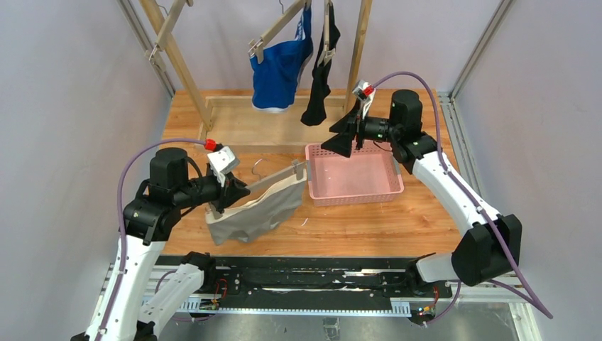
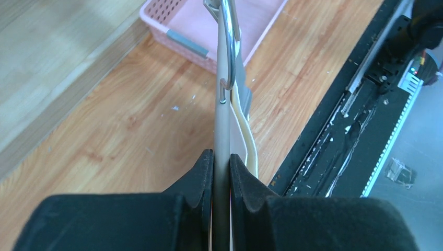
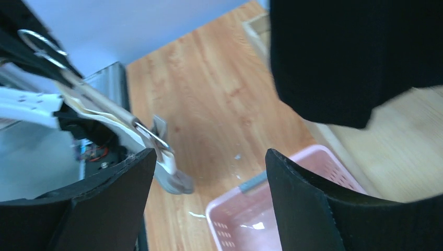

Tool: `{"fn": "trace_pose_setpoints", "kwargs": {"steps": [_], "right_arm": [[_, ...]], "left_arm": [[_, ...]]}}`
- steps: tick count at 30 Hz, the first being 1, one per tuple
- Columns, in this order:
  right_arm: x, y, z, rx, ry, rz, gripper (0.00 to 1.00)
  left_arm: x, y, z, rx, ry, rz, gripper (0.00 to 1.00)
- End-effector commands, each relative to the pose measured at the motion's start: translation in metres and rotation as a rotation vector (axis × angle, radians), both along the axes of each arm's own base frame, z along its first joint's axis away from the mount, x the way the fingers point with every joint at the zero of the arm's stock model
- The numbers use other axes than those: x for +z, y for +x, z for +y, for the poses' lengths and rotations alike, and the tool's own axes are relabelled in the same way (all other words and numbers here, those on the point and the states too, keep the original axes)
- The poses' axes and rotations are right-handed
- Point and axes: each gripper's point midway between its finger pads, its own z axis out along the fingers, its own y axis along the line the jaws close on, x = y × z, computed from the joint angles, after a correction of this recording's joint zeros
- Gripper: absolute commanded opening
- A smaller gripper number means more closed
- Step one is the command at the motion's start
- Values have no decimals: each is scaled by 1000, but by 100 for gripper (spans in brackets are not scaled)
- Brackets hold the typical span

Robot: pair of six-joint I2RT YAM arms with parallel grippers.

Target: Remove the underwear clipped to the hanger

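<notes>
Top external view | your left hand (image 1: pixel 228 197) pinches the hanger (image 1: pixel 280 176), keeping the grey underwear (image 1: pixel 255 213) clear above the bench (image 1: pixel 341 227); right hand (image 1: pixel 344 138) spread near its clip, likely to release it; blue underwear (image 1: pixel 278 71) and black underwear (image 1: pixel 317 92) hang behind.

My overhead camera sits high behind the arm bases and looks down and forward across the whole table (image 1: pixel 334 227) toward the back wall, from well off. My left wrist camera rides just behind the left gripper (image 2: pixel 221 157), very close, sighting along the hanger (image 2: pixel 223 130) toward a corner of the pink basket (image 2: pixel 175 21). My right wrist camera peers out between the fingers of the right gripper (image 3: pixel 209 154), facing down and across toward the left arm's side. All three views share that basket and hanger.
</notes>
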Motion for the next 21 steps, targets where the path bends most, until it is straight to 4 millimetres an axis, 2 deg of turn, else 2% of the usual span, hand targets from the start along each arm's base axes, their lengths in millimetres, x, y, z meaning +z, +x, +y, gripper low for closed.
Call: {"fn": "trace_pose_setpoints", "kwargs": {"steps": [1, 6, 12, 21], "right_arm": [[28, -31, 15, 219, 108, -4, 79], [35, -47, 22, 306, 119, -16, 79], [29, -59, 25, 332, 104, -24, 79], [12, -56, 35, 320, 56, -10, 79]], "left_arm": [[23, -2, -23, -189, -62, -167, 0], [35, 13, -39, -251, -135, -215, 0], [39, 27, -44, -253, -144, -195, 0], [55, 23, -42, -243, -151, -241, 0]]}}
